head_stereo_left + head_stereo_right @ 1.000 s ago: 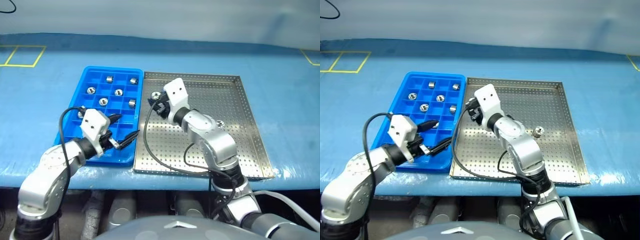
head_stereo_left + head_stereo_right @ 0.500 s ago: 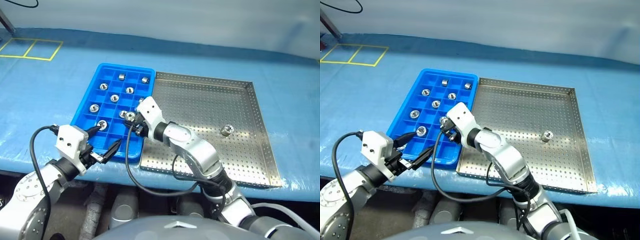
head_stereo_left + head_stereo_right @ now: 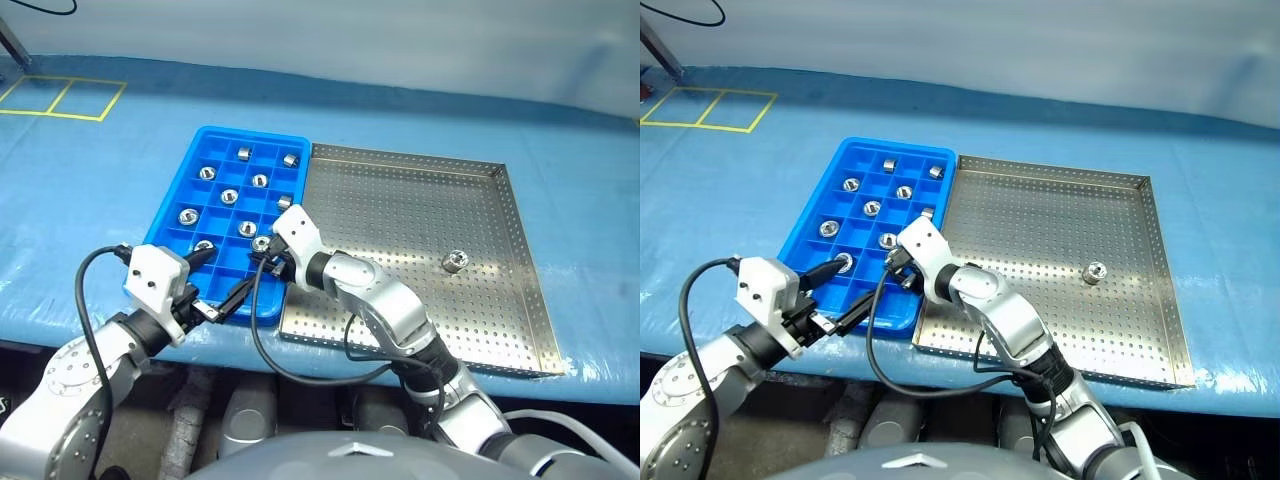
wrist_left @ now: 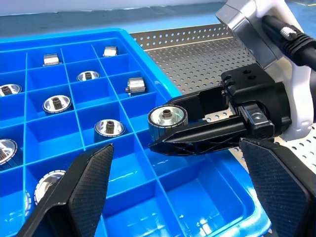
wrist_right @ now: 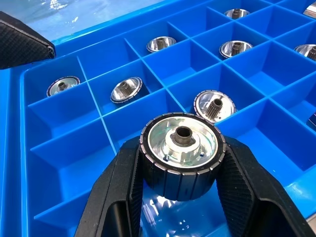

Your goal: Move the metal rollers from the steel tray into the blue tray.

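Observation:
My right gripper (image 3: 263, 250) is shut on a metal roller (image 5: 180, 148), a shiny ring with a central hole, and holds it just above the near-right cells of the blue tray (image 3: 218, 149). Its black fingers (image 5: 123, 187) clamp the roller from both sides. Several more rollers (image 3: 229, 196) lie in separate cells of that tray. One roller (image 3: 454, 260) stands on the perforated steel tray (image 3: 400, 200), to the right of the middle. My left gripper (image 3: 222, 280) hovers open over the blue tray's near edge, empty, its fingers (image 4: 84, 187) spread wide beside the held roller (image 4: 167, 117).
The two trays sit side by side on a blue-covered table, the steel one on the right. Yellow tape squares (image 3: 60, 100) mark the far left. The table's front edge (image 3: 100, 310) runs just under my left hand. Black cables loop from both wrists.
My right gripper has carried the roller from the steel tray's far-left corner to over the blue tray's near cells. The head camera swung left. The left gripper stayed open.

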### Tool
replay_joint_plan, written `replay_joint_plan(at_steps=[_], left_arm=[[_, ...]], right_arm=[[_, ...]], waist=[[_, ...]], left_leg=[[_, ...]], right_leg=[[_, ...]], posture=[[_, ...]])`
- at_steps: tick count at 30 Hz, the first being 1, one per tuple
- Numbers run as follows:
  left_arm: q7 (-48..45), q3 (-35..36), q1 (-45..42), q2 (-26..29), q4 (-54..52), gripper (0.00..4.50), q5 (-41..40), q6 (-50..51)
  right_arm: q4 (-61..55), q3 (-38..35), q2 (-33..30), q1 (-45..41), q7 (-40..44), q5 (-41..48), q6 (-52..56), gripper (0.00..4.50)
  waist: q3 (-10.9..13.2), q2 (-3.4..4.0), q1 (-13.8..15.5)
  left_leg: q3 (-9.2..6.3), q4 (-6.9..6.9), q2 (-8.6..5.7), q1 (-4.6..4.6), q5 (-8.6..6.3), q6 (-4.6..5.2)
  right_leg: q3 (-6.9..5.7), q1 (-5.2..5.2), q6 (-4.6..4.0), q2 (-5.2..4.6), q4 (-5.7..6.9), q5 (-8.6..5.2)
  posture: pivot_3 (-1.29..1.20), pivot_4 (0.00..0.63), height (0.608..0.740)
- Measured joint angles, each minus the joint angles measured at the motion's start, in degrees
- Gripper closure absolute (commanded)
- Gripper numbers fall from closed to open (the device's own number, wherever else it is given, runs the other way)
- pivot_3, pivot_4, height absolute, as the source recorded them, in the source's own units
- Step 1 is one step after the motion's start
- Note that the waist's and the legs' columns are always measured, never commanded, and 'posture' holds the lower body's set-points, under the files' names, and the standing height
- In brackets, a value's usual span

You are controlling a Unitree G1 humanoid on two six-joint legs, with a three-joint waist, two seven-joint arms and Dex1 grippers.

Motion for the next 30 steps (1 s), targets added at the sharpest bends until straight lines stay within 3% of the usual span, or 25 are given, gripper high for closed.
replay_joint_plan(at_steps=[7, 15, 16, 23, 30], left_arm=[[0.0, -0.4, -0.3, 0.4, 0.1, 0.0, -0.1, 0.0], [-0.1, -1.1, -1.3, 0.8, 1.0, 0.0, -0.1, 0.0], [-0.2, -1.3, -1.5, 1.0, 1.2, 0.0, -0.1, 0.0], [-2.2, -4.6, -7.6, 2.4, 4.2, 0.0, 0.0, -0.1], [-7.3, -13.5, -20.5, 3.3, 12.7, 0.0, 1.1, -1.3]], right_arm=[[0.0, 0.5, -0.1, 0.0, 0.4, -0.2, 0.0, 2.78], [0.4, 1.7, 0.1, 0.2, 1.1, -0.9, -0.7, 0.19], [0.3, 1.7, 0.1, 0.2, 1.1, -0.9, -0.7, 0.02], [-5.1, -3.6, -1.6, 2.1, -1.5, -1.0, 0.7, 0.02], [-15.6, -12.8, -5.4, 7.3, -6.9, -2.0, 3.4, 0.02]], waist=[[0.0, 0.0, 0.0], [0.0, 0.0, 0.1], [0.0, 0.0, 0.1], [0.0, 0.0, -0.4], [0.0, 0.02, -2.8]], left_leg=[[0.0, -0.01, 0.0, 0.0, 0.0, 0.0], [0.0, 0.01, 0.0, 0.01, 0.01, -0.01], [0.0, 0.03, -0.01, 0.01, 0.01, -0.01], [0.04, 0.09, -0.04, -0.02, 0.02, -0.02], [0.03, -0.01, -0.05, -0.09, 0.01, -0.02]], right_leg=[[0.0, 0.0, 0.0, 0.0, -0.01, -0.01], [-0.01, 0.02, 0.12, -0.01, -0.01, -0.08], [-0.01, 0.03, 0.14, -0.02, -0.01, -0.11], [0.04, 0.03, -0.01, -0.05, -0.03, -0.24], [0.04, -0.04, 0.01, -0.02, -0.07, 0.01]], posture=[[0.32, 0.15, 0.74], [0.28, 0.15, 0.74], [0.27, 0.15, 0.74], [0.16, 0.15, 0.74], [0.02, 0.15, 0.74]])
